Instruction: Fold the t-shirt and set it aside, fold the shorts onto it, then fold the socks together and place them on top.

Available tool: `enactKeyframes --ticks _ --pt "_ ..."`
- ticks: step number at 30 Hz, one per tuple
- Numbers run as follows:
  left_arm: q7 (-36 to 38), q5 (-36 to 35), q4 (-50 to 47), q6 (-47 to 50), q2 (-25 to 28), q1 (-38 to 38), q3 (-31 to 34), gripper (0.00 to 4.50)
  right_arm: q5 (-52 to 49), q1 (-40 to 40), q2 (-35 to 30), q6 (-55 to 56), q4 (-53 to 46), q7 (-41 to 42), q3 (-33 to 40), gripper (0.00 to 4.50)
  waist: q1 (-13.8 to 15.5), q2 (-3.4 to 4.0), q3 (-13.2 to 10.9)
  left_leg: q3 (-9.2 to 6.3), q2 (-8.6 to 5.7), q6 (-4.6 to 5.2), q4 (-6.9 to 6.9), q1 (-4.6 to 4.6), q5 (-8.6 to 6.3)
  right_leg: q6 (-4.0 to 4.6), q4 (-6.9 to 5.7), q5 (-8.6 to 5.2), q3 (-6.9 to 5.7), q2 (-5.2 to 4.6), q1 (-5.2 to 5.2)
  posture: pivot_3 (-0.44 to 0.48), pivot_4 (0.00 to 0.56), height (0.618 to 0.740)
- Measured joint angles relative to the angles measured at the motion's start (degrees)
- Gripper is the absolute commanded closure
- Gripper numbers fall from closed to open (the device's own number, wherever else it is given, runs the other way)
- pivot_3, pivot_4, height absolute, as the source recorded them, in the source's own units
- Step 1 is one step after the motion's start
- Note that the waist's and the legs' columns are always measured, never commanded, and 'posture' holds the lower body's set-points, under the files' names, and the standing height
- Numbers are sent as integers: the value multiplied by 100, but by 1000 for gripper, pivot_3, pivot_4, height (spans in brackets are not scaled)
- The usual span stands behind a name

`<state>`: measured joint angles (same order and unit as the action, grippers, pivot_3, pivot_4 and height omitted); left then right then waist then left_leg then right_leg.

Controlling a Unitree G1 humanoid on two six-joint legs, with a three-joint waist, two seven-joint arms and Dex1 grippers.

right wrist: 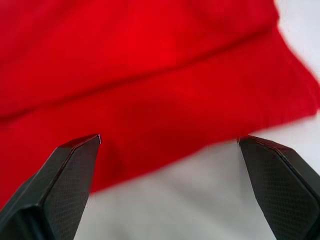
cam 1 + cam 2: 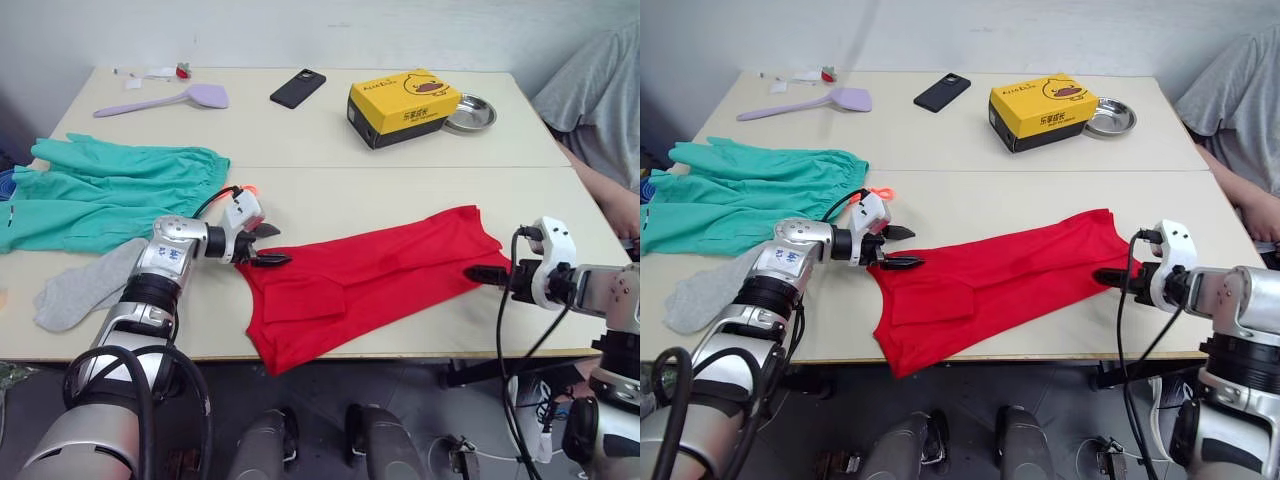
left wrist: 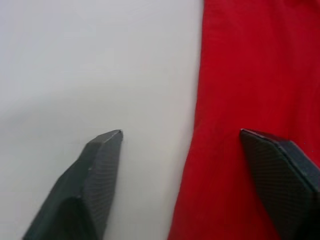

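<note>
Beige tabletop with partly folded bright red cloth t-shirt: shirt-folding step, left gripper and right gripper both wide open at opposite edges, next needing closure on cloth

You are looking at a plain indoor test room or lab, not a home. Two pale work tables stand pushed together against a bare white wall. Their tops carry unrelated props: a lilac spatula, a black phone, a yellow box with a duck print and a small metal dish. A person in a grey shirt sits at the table's far right corner. Loose black cables hang by the table's right edge.
</note>
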<state>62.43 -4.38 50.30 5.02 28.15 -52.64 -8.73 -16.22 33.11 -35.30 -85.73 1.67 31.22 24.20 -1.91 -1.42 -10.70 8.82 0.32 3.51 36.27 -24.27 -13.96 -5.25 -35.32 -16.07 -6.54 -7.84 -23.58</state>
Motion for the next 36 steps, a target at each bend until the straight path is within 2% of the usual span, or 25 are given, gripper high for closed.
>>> enactKeyframes --ticks 2,9,11,12,17,24,29,32,34,36 --pt "21 12 29 -3 -5 1 43 2154 59 174 84 264 305 -215 -3 975 0 0 0 0 -1 0 0 0 0 0 0 0 0 -1 -1 0 150 740" --pt "92 -67 -317 227 72 330 306 4500 100 441 189 869 820 -463 -276 3629 -66 0 0 3 0 -4 -14 1 2 1 -1 -1 1 0 -7 0 150 740" --pt "78 -177 -697 387 131 623 433 4500 98 505 210 1122 947 -440 -471 4360 -123 1 1 5 0 -5 -18 4 3 2 -2 -1 1 1 -7 0 150 740" --pt "56 -211 -921 474 158 780 487 4500 92 543 214 1256 1001 -413 -583 4474 -144 1 1 6 1 -5 -18 5 3 2 -3 -1 2 3 -7 0 150 740" --pt "-279 -537 -2319 1159 248 1741 881 4500 115 950 366 2069 1575 -293 -1107 4474 -191 15 -6 11 4 -7 -21 7 6 3 -23 -2 8 7 -11 0 150 740" --pt "-1382 -977 -4377 2318 302 3168 1612 4500 489 1820 735 3619 2871 -310 -1751 4474 -188 28 -14 16 6 -7 -21 6 7 4 -27 -3 13 13 -12 0 150 740" --pt "-2455 -1204 -6061 3189 -63 4129 2063 4500 670 2258 1150 4512 3475 -567 -1839 4474 -121 32 -16 15 7 -9 -22 1 6 4 -26 -3 13 13 -12 0 150 740" --pt "-3127 -1384 -6908 3564 -575 4513 2282 4500 727 2282 1324 4925 3490 -590 -1928 4474 -62 32 -16 15 4 -10 -20 1 5 3 -20 -2 16 11 -9 0 150 740" --pt "-3311 -1512 -7247 3683 -763 4718 2221 4500 730 2283 1371 5151 3559 -614 -1932 4474 -27 32 -16 15 3 -10 -19 0 5 3 -21 -2 16 11 -10 0 150 740" --pt "-3288 -1604 -7460 3700 -764 4899 2074 4500 729 2287 1369 5229 3688 -642 -1917 4016 0 32 -16 15 4 -12 -20 1 5 4 -20 -3 15 14 -11 0 150 740"
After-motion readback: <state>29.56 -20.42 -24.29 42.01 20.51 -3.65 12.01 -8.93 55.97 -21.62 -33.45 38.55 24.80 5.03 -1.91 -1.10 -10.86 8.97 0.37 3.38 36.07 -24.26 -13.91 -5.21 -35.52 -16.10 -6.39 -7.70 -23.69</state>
